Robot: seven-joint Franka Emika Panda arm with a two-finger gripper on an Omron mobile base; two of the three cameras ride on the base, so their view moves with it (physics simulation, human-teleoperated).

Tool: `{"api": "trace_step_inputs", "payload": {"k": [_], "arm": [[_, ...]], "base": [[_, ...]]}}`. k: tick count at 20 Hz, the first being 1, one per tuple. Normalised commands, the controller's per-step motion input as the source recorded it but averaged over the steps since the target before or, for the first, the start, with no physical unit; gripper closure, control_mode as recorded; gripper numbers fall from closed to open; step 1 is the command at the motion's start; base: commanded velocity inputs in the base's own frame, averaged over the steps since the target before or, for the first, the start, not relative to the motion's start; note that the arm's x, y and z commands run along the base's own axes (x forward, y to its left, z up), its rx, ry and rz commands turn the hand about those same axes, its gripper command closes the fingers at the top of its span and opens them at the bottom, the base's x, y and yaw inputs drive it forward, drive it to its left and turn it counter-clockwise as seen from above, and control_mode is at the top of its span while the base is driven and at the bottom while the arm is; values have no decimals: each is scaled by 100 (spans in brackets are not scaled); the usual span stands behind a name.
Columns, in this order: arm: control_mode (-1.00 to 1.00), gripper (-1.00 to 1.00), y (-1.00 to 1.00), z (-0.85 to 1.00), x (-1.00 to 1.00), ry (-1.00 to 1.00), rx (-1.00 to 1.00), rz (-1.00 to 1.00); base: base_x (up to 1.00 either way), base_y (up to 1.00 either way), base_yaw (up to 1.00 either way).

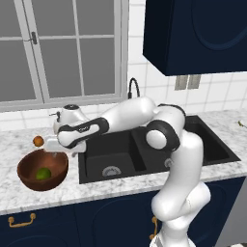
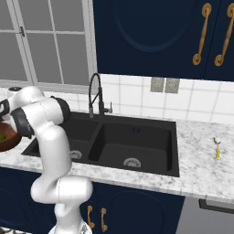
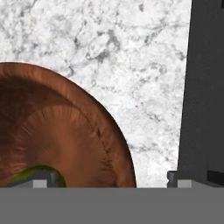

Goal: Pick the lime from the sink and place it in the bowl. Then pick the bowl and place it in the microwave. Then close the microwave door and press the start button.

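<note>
Item 1, bowl: on the marble counter left of the sink, lime inside. Gripper above its rim, jaws wide, empty. You should straddle the rim wall before closing. Nearby: 1 orange fruit beside the bowl; avoid nudging it.

Left and right base views are taken from behind the arm, angled forward and down; the sink is shared by both (from opposite sides). The hand view is set close above the bowl and marble counter.
</note>
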Motion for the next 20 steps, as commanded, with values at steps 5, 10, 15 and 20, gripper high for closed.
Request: {"api": "trace_step_inputs", "payload": {"k": [5,10,15,20], "arm": [[-100,-100,3,-32,2,6,0,2],[-100,100,1,-49,0,2,0,1],[-100,100,1,-62,0,6,0,0],[-100,100,2,-5,-21,2,0,1]], "base": [[0,0,0],[0,0,0],[0,0,0],[0,0,0]]}}
